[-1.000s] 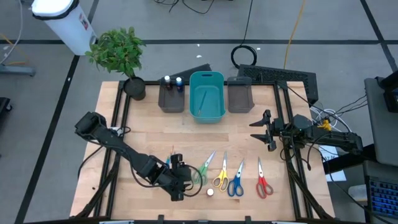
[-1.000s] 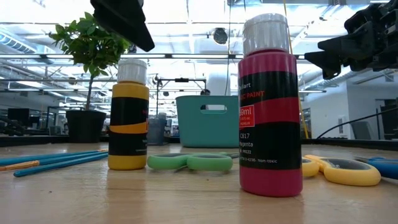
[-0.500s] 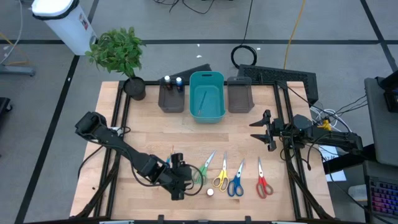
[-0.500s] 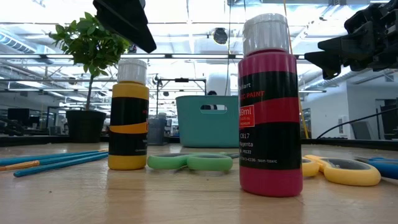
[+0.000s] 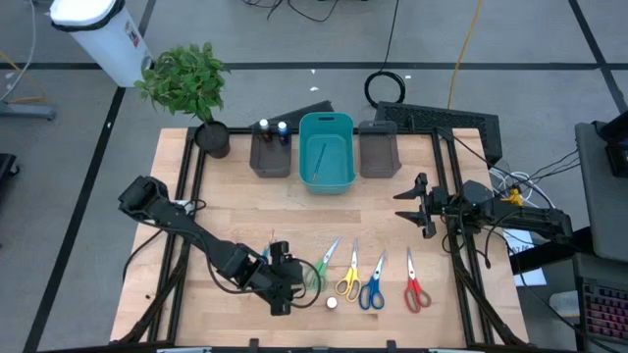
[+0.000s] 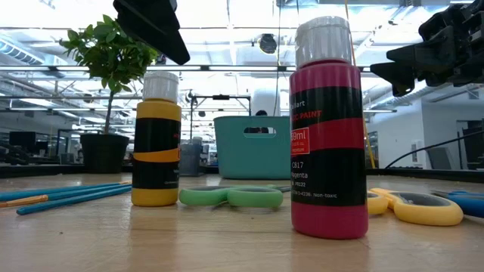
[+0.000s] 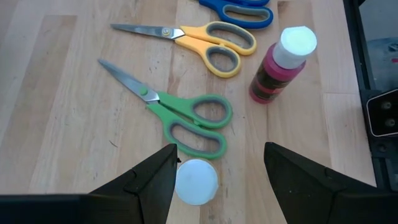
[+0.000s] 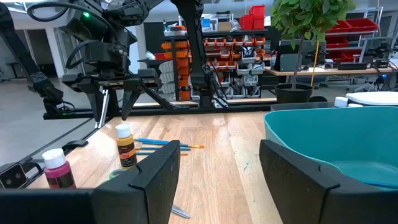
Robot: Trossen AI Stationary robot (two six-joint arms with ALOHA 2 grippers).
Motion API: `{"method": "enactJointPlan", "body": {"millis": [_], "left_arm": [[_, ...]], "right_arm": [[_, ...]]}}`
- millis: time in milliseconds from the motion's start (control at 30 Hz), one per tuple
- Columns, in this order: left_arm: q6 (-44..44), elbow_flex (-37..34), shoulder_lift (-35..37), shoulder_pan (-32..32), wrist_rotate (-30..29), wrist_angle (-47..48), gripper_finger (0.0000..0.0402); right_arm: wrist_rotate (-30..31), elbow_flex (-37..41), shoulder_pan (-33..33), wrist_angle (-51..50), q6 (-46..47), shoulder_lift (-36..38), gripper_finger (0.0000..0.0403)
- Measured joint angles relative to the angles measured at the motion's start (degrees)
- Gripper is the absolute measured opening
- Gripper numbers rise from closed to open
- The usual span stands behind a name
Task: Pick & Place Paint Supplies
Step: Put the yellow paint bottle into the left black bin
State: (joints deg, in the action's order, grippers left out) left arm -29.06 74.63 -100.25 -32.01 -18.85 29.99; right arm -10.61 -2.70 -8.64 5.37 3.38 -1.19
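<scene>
Left gripper [image 5: 286, 277] hangs low over the lower left of the desk [image 5: 235, 211], fingers [image 7: 146, 180] apart, above a yellow bottle [image 6: 156, 139] without touching it. That bottle stands upright: yellow body, black band, white cap [image 7: 196, 182] (the cap alone shows from the wrist).

A magenta bottle [image 6: 328, 128] stands just right of it, upright, white cap, black label with small print, nearest the low camera.

Four scissors lie flat in a row at lower centre, blades pointing up the frame: green [image 5: 321, 267], yellow [image 5: 349, 274], blue [image 5: 373, 284], red [image 5: 414, 285]. The green handles lie between the two bottles in the low view.

Thin blue brushes [image 6: 60, 195] lie on the desk at lower left of the low view.

Right gripper [image 5: 413, 203] waits at right centre above the desk, fingers apart, holding nothing.

Teal bin [image 5: 326, 154] sits at top centre, flanked by two grey bins [image 5: 270, 155].
</scene>
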Motion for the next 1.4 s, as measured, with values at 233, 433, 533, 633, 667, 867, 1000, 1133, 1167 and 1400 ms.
{"method": "enactJointPlan", "body": {"millis": [233, 433, 533, 633, 667, 867, 1000, 1133, 1167, 1400], "left_arm": [[0.2, 0.0, 0.0, 0.1, -0.7, 0.7, 0.0248], [-1.1, 0.0, -0.9, 0.5, -0.8, 2.7, 0.0248], [-1.3, 0.1, -0.7, 0.9, -0.5, 1.5, 0.0248], [-0.7, 0.1, -0.7, 0.9, -0.7, 2.5, 0.0248], [-0.7, 0.1, -0.7, 0.9, -0.6, 2.9, 0.0248], [-2.5, 0.0, -1.7, 1.2, 0.8, 3.9, 0.0248], [-2.2, 0.0, -2.7, 1.3, 2.9, 4.2, 0.0248], [-1.6, 0.0, -3.1, 1.8, 3.3, 3.4, 0.0248], [-1.5, 0.0, -3.0, 1.9, 3.3, 3.7, 0.0248], [-1.3, 0.0, -3.0, 1.9, 3.4, 3.8, 0.0248]], "right_arm": [[0.0, 0.0, 0.0, 0.0, 0.0, 0.0, 0.0212], [0.0, 0.0, 0.0, 0.0, 0.0, 0.0, 0.0212], [0.0, 0.0, 0.0, 0.0, 0.0, 0.0, 0.0212], [0.0, 0.0, 0.0, 0.0, 0.0, 0.0, 0.0212], [0.0, 0.0, 0.0, 0.0, 0.0, 0.0, 0.0212], [0.0, 0.0, 0.0, 0.0, 0.0, 0.0, 0.0212], [0.0, 0.0, 0.0, 0.1, 0.0, 0.0, 0.0212], [0.0, 0.0, 0.0, 0.1, 0.0, 0.0, 0.0212], [0.0, 0.0, 0.0, 0.0, 0.0, 0.0, 0.0212], [0.0, 0.0, 0.0, 0.0, 0.0, 0.0, 0.0212]]}}
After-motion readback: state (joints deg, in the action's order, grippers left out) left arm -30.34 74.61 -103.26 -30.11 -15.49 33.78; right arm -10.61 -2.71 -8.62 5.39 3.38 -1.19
